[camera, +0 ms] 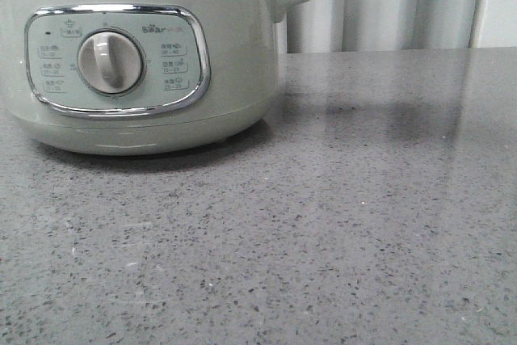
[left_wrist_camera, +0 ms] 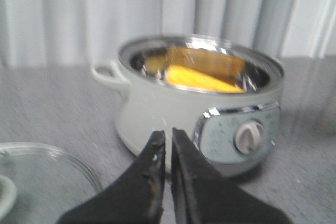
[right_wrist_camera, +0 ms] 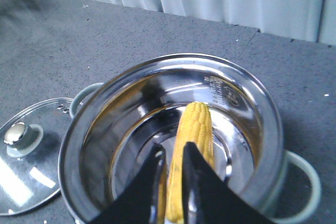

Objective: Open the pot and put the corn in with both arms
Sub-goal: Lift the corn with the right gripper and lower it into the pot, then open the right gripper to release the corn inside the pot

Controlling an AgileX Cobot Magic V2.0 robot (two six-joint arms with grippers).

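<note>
Front view: the pot (camera: 137, 62) stands on the grey counter (camera: 363, 224), its dial (camera: 111, 62) facing the camera. Neither arm shows here, and the inside is hidden.

Left wrist view: the left gripper (left_wrist_camera: 168, 142) hangs in front of the pot (left_wrist_camera: 157, 108), well short of it, its jaws nearly together with only a thin slit between them and nothing in them. The lid is off; a glass lid (left_wrist_camera: 47, 174) lies on the counter to the gripper's side. Beyond the tips, yellow corn (left_wrist_camera: 202, 80) shows over the steel rim, blurred.

Right wrist view: the right gripper (right_wrist_camera: 173, 153) is above the open pot (right_wrist_camera: 262, 129), its tips inside the rim. The corn (right_wrist_camera: 197, 124) lies in the steel bowl, running away from the tips, its near part partly hidden behind the right finger. Whether the fingers press on it or stand just free, I cannot tell. The lid (right_wrist_camera: 31, 161) rests outside the pot, off to the gripper's side.

The corn looks light, stiff and round, so it would likely roll on the slick steel. The best hold is probably across its middle, the kernels giving some grip. The glass lid is fragile; its knob is the place to take it.
</note>
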